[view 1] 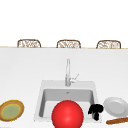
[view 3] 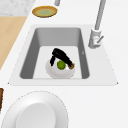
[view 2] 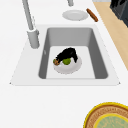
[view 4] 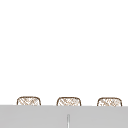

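In the sink (view 2: 98, 53), a hand's (view 2: 67, 54) fingers arch over a lime (view 2: 66, 61) in a white bowl (view 2: 72, 68).

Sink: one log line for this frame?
robot hand | inside sink | over white bowl | above green fruit | brown piece beside fruit | faucet at rim

We see the right hand (view 1: 95, 110) low at the front right, fingers curled downward. A hand (view 2: 67, 54) in the side views arches over, fingers bent down.
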Tool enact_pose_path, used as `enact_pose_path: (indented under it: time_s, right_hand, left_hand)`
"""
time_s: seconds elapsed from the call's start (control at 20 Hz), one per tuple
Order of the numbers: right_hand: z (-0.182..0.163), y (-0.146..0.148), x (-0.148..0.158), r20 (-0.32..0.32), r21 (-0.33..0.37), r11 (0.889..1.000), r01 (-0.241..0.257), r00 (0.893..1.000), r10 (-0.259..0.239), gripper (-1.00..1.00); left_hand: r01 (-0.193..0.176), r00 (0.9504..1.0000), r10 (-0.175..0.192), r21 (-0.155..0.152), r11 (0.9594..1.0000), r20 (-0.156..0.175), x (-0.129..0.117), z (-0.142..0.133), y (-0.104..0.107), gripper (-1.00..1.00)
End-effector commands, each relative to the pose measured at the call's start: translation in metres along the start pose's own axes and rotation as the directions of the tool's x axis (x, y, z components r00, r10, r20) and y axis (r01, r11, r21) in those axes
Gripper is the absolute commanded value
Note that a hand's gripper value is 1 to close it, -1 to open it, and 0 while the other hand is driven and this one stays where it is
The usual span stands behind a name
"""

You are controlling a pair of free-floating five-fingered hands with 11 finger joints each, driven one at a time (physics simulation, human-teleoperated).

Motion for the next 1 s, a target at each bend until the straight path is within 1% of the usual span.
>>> enact_pose_path:
  time_s: [0.0, 0.05, 0.1, 0.15, 0.2, 0.25, 0.3, 0.4, 0.45, 0.5, 0.55, 0.6, 0.65, 0.7, 0.75, 0.8, 0.85, 0.9, 0.95]
  right_hand:
    - [0.0, 0.0, 0.0, 0.0, 0.0, 1.0, 0.0, 1.0, 0.0, 0.0]
    - [0.0, 0.0, 0.0, 0.0, 0.0, 1.0, 0.0, 1.0, 0.0, 0.0]
    - [0.0, 0.0, 0.0, 0.0, 0.0, 1.0, 0.0, 1.0, 0.0, 0.0]
    - [0.0, 0.0, 0.0, 0.0, 0.0, 1.0, 0.0, 1.0, 0.0, 0.0]
    - [0.0, 0.0, 0.0, 0.0, 0.0, 1.0, 0.0, 1.0, 0.0, 0.0]
    - [0.0, 0.0, 0.0, 0.0, 0.0, 1.0, 0.0, 1.0, 0.0, 0.0]
    - [0.0, 0.0, 0.0, 0.0, 0.0, 1.0, 0.0, 1.0, 0.0, 0.0]
    - [0.0, 0.0, 0.0, 0.0, 0.0, 1.0, 0.0, 1.0, 0.0, 0.0]
    - [0.0, 0.0, 0.0, 0.0, 0.0, 1.0, 0.0, 1.0, 0.0, 0.0]
    - [0.0, 0.0, 0.0, 0.0, 0.0, 1.0, 0.0, 1.0, 0.0, 0.0]
    - [0.0, 0.0, 0.0, 0.0, 0.0, 1.0, 0.0, 1.0, 0.0, 0.0]
    - [0.0, 0.0, 0.0, 0.0, 0.0, 1.0, 0.0, 1.0, 0.0, 0.0]
    - [0.0, 0.0, 0.0, 0.0, 0.0, 1.0, 0.0, 1.0, 0.0, 0.0]
    - [0.0, 0.0, 0.0, 0.0, 0.0, 1.0, 0.0, 1.0, 0.0, 0.0]
    - [0.0, 0.0, 0.0, 0.0, 0.0, 1.0, 0.0, 1.0, 0.0, 0.0]
    - [0.0, 0.0, 0.0, 0.0, 0.0, 1.0, 0.0, 1.0, 0.0, 0.0]
    - [0.0, 0.0, 0.0, 0.0, 0.0, 1.0, 0.0, 1.0, 0.0, 0.0]
    - [0.0, 0.0, 0.0, 0.0, 0.0, 1.0, 0.0, 1.0, 0.0, 0.0]
    - [0.0, 0.0, 0.0, 0.0, 0.0, 1.0, 0.0, 1.0, 0.0, 0.0]
  left_hand:
    - [-0.106, 0.9943, 0.106, 0.078, 0.9913, 0.013, -0.005, 0.015, -0.004, 1.0]
    - [-0.044, 0.999, 0.044, 0.063, 0.997, 0.007, -0.005, 0.013, -0.01, 1.0]
    - [0.007, 1.0, -0.007, 0.057, 0.9984, 0.004, -0.003, 0.011, -0.013, 1.0]
    - [0.049, 0.9987, -0.05, 0.06, 0.997, 0.009, -0.002, 0.011, -0.011, 1.0]
    - [0.073, 0.9971, -0.075, 0.073, 0.9946, 0.016, 0.004, 0.011, -0.009, 1.0]
    - [0.087, 0.996, -0.088, 0.069, 0.9938, 0.013, 0.006, 0.009, -0.008, 1.0]
    - [0.104, 0.9944, -0.105, 0.076, 0.9917, 0.014, 0.007, 0.009, -0.008, 1.0]
    - [0.124, 0.9921, -0.125, 0.08, 0.989, 0.01, 0.007, 0.008, -0.008, 1.0]
    - [0.135, 0.9906, -0.136, 0.084, 0.9873, 0.009, 0.008, 0.008, -0.007, -1.0]
    - [0.101, 0.9948, -0.101, 0.134, 0.9859, -0.004, 0.015, 0.009, -0.001, -1.0]
    - [0.125, 0.9916, -0.129, 0.154, 0.9801, 0.011, 0.02, 0.013, -0.002, 1.0]
    - [0.135, 0.9898, -0.139, 0.114, 0.9842, 0.029, 0.023, 0.008, 0.002, 1.0]
    - [0.137, 0.9895, -0.141, 0.099, 0.9856, 0.032, 0.022, 0.005, 0.006, 1.0]
    - [0.145, 0.9885, -0.148, 0.101, 0.9843, 0.028, 0.026, 0.005, 0.014, 1.0]
    - [0.131, 0.9907, -0.134, 0.1, 0.9862, 0.023, 0.028, 0.01, 0.015, 1.0]
    - [0.112, 0.9934, -0.114, 0.106, 0.988, 0.014, 0.029, 0.009, 0.018, 1.0]
    - [0.114, 0.9934, -0.115, 0.1, 0.9884, 0.0, 0.029, 0.01, 0.015, 1.0]
    - [0.117, 0.9932, -0.116, 0.105, 0.9876, -0.011, 0.032, 0.01, 0.01, 1.0]
    - [0.109, 0.9937, -0.106, 0.09, 0.99, -0.035, 0.033, 0.007, 0.005, 1.0]
